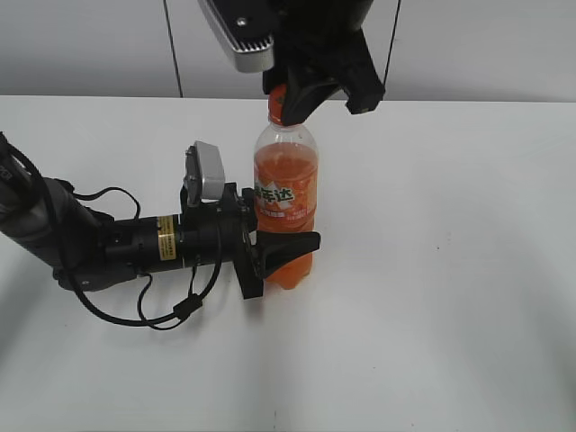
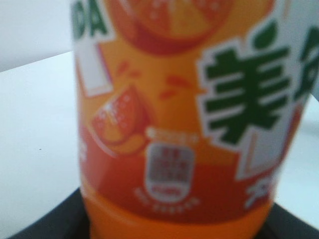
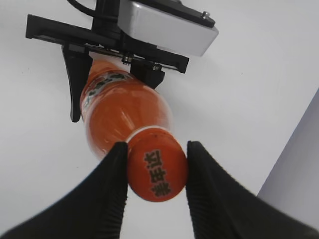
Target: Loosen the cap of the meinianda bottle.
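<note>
Left gripper is clamping the meinianda bottle low on its body, jaws partly spread around it, bottle standing upright mid-table. Right gripper is pinching the cap from above. Risk: bottle is turning with the cap if the lower hold is slipping; pads sliding off the ribs.

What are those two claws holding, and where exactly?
Both hold the meinianda bottle: the left gripper clamps its lower body, the right gripper pinches the cap on top.
</note>
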{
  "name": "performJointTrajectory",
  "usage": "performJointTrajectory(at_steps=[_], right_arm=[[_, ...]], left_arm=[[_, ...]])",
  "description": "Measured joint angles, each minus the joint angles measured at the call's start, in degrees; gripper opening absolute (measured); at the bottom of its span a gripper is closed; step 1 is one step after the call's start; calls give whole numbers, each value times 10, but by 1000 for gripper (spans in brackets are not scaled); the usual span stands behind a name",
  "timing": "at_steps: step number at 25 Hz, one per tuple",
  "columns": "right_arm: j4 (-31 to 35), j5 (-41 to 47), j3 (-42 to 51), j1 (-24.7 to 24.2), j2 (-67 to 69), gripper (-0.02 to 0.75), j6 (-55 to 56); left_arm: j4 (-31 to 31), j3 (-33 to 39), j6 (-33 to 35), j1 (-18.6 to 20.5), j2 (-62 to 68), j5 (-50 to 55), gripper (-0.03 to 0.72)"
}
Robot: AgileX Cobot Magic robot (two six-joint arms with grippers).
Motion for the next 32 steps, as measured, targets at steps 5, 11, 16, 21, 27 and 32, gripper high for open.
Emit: performJointTrajectory(at_steps=[5,11,16,21,27,32], right_arm=[[1,0,0,0,0,268,-5],[-4,0,0,0,0,268,-38],[-4,0,0,0,0,268,-103],[-7,0,0,1,-1,268,-197],[-9,0,0,1,-2,268,-241],[-15,0,0,5,-3,267,-251]], left_arm=[[0,0,0,0,0,0,395],[0,0,0,0,0,0,395],[1,0,0,0,0,0,395],[1,0,0,0,0,0,395],[1,0,0,0,0,0,395],[1,0,1,0,0,0,395]])
